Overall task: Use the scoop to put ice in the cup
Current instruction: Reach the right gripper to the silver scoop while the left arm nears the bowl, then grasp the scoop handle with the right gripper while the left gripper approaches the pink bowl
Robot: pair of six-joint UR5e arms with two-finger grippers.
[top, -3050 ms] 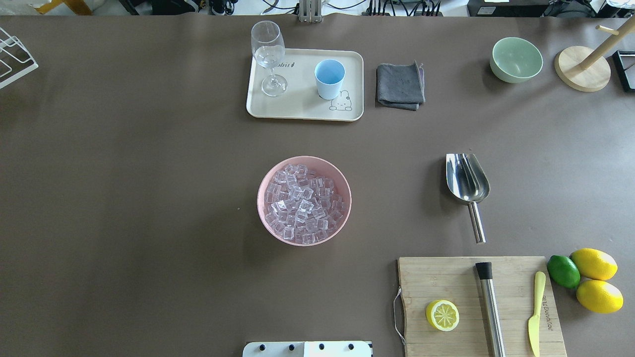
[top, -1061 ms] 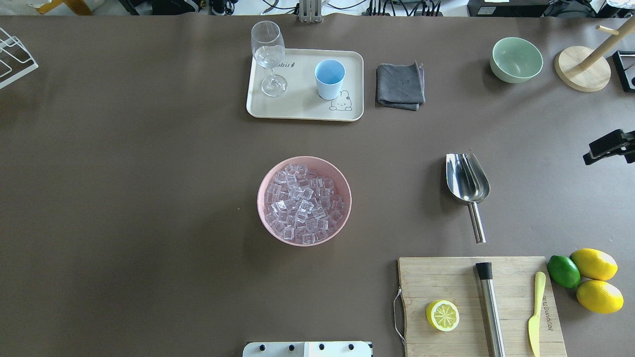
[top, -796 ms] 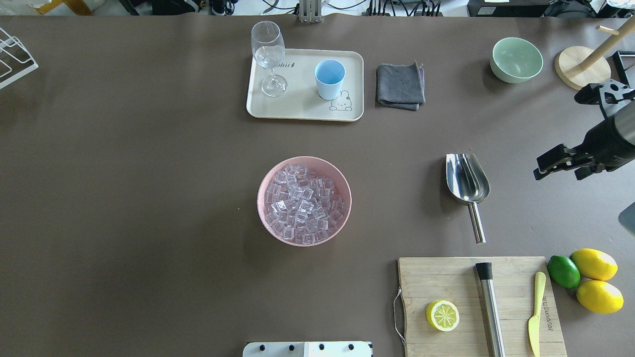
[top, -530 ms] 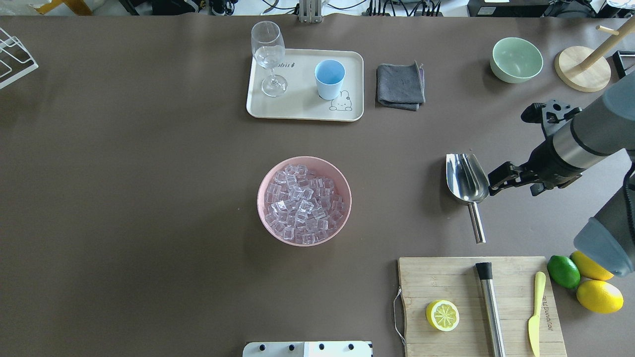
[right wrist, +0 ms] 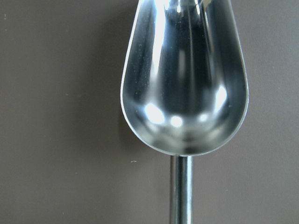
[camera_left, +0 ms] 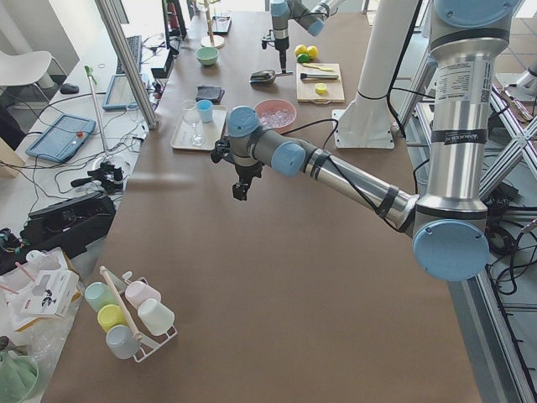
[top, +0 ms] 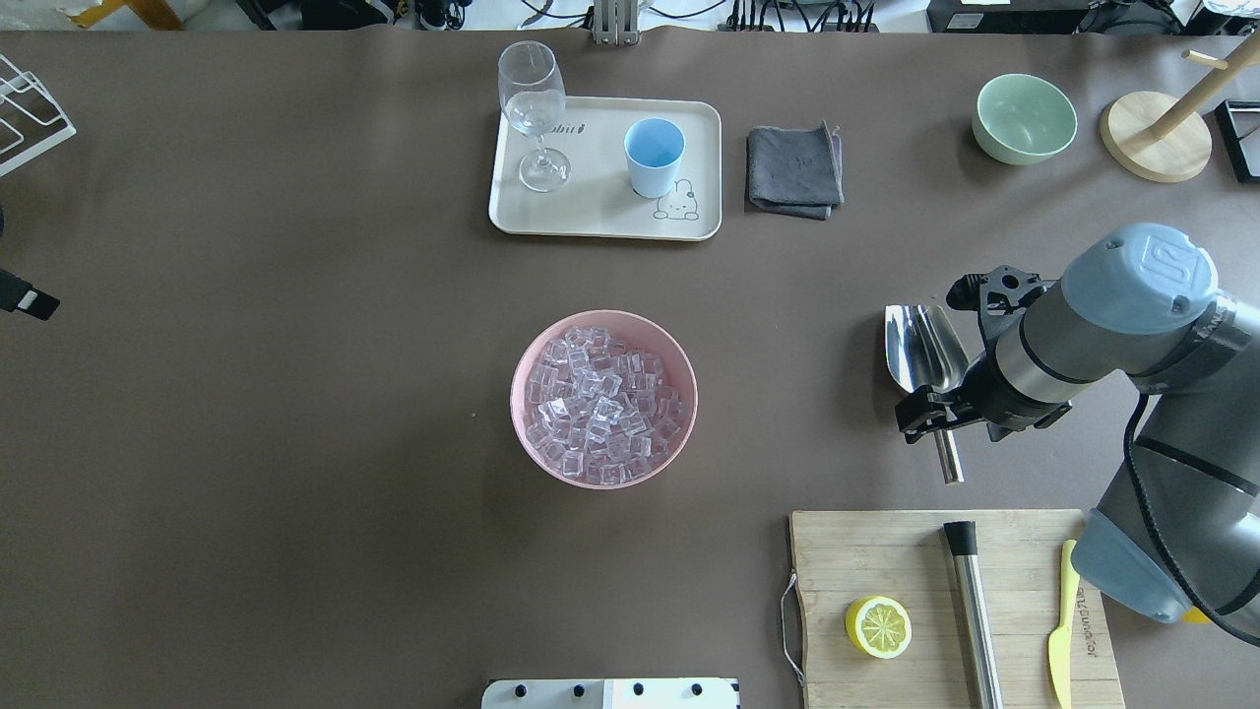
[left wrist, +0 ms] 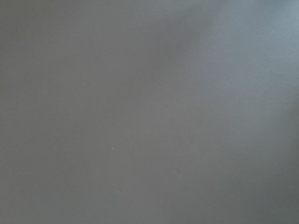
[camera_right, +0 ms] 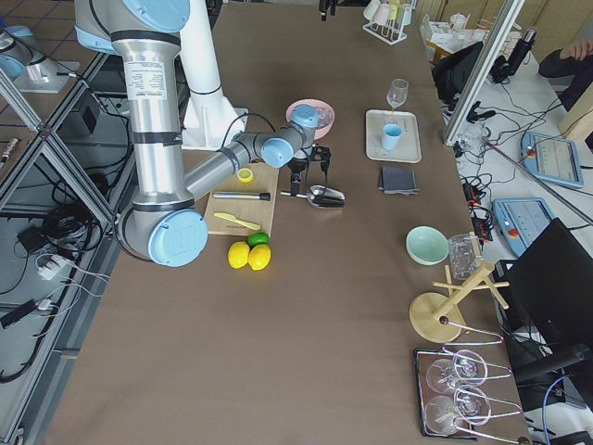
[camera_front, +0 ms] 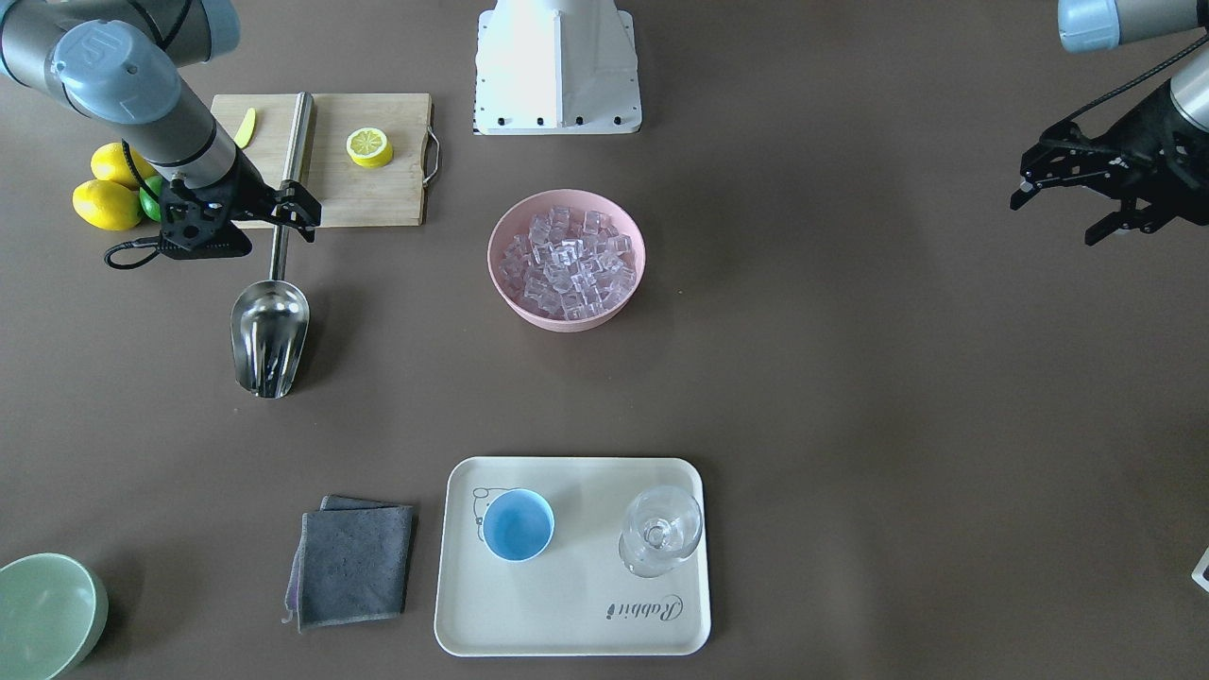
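The steel scoop lies on the table right of the pink bowl, which is full of clear ice cubes. Its handle points toward the robot. My right gripper is open and hovers just above where the handle meets the trough. The right wrist view shows the empty trough close below. The light-blue cup stands empty on the cream tray at the far side. My left gripper is open and empty, far off at the table's left end.
A stemmed glass shares the tray. A grey cloth and a green bowl lie right of the tray. A cutting board near the robot holds a steel cylinder, a lemon half and a yellow knife.
My right arm has come in from the right edge and swung left to stand over the scoop's handle. The left gripper's tip now shows at the left edge. The objects have not moved.
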